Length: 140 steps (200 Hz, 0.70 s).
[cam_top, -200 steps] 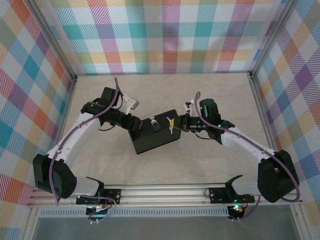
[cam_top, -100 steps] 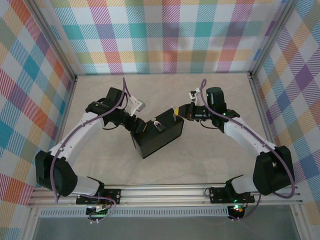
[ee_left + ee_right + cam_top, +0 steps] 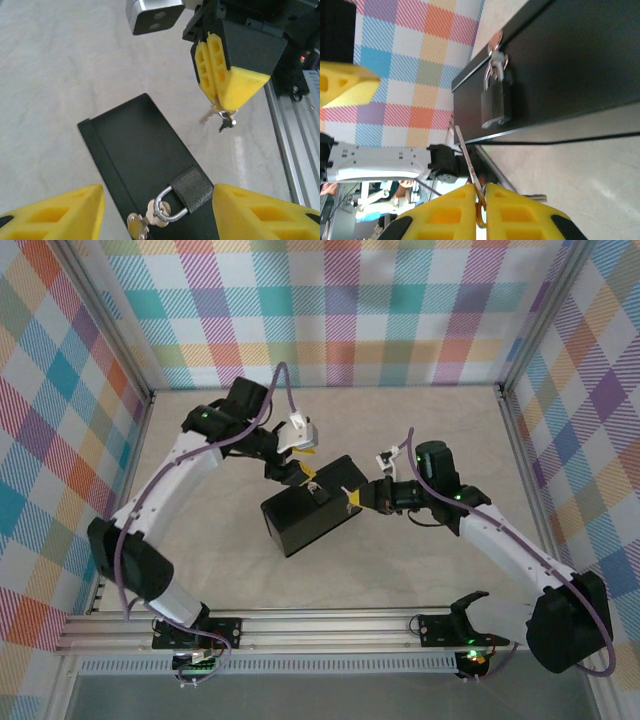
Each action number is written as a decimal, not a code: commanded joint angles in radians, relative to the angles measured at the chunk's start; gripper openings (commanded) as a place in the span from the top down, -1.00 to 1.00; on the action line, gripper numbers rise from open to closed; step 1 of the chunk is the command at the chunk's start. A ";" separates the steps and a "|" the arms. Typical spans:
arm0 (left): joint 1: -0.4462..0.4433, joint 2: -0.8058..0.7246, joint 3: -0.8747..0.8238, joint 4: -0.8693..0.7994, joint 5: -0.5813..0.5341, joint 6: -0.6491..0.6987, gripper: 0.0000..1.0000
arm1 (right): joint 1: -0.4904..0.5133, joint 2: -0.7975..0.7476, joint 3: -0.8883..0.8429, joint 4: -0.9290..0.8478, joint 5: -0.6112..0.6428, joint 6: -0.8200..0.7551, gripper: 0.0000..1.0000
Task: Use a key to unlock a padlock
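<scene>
The small dark padlock [image 3: 194,189] lies on the black box [image 3: 135,145], its silvery shackle [image 3: 166,208] through a metal hasp [image 3: 136,226]. My left gripper [image 3: 159,206] is open, one yellow finger on each side of the padlock, the right one close to its body. Just beyond the box edge, my right gripper [image 3: 223,102] is shut on the thin silver key [image 3: 207,116]. In the right wrist view the key [image 3: 466,150] sticks up from my right gripper [image 3: 481,196] towards the padlock [image 3: 495,102] and stops short of it. From above, the padlock [image 3: 314,489] sits between my left gripper [image 3: 298,468] and my right gripper [image 3: 350,500].
The box [image 3: 300,525] lies at an angle in the middle of the beige table [image 3: 420,430]. Chequered walls [image 3: 330,310] close in the back and both sides. An aluminium rail [image 3: 330,625] runs along the near edge by the arm bases.
My left arm has swung round to the far side of the box, its gripper now over the padlock and wider open. My right gripper is still at the box's right edge with the key.
</scene>
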 commanded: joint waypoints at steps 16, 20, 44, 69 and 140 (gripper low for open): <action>-0.042 0.083 0.076 -0.206 0.064 0.260 -0.17 | 0.035 -0.065 -0.038 -0.053 0.003 0.026 0.75; -0.047 0.085 0.072 -0.215 0.060 0.274 -0.17 | 0.037 -0.068 -0.040 -0.056 0.006 0.028 0.75; -0.052 0.064 0.027 -0.204 0.037 0.322 -0.17 | 0.048 -0.081 -0.053 -0.065 0.014 0.037 0.74; -0.055 0.058 -0.026 -0.174 0.060 0.338 -0.17 | 0.064 -0.075 -0.066 -0.071 0.024 0.039 0.74; -0.060 0.161 0.036 -0.179 0.047 0.451 -0.13 | 0.090 -0.085 -0.082 -0.085 0.052 0.056 0.75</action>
